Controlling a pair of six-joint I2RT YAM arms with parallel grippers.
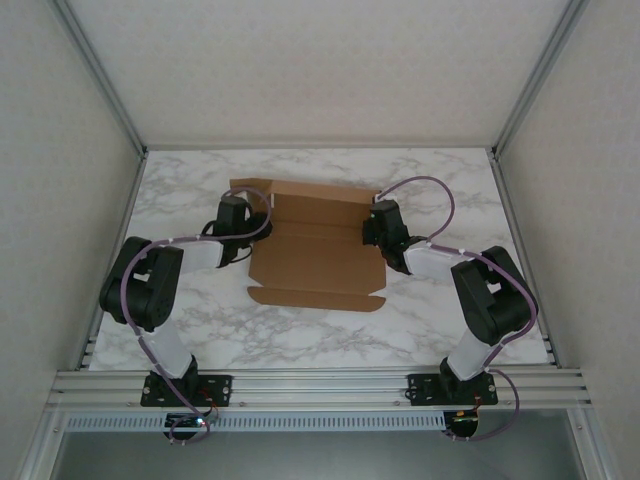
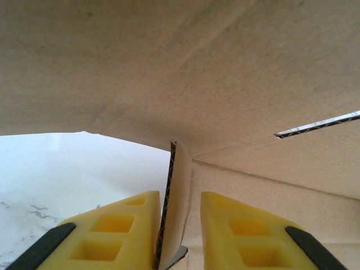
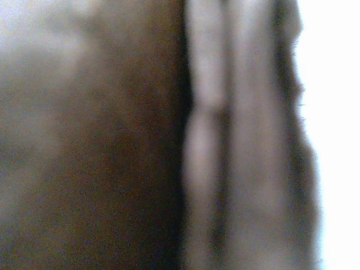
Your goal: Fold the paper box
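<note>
If tugged too fast, could slip free or tear. Flap of the paper box (image 2: 169, 67) standing between the left claw (image 2: 180, 197) fingers, pinched tight or not: cannot tell. Pressed together, right claw (image 1: 372, 226), just beside the box edge. Box on desk (image 1: 450, 190) between both claws.

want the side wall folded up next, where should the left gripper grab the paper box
Grip the paper box by its thin left flap, coming from the left: it sits edge-on between the left gripper fingers, one face toward each.
</note>
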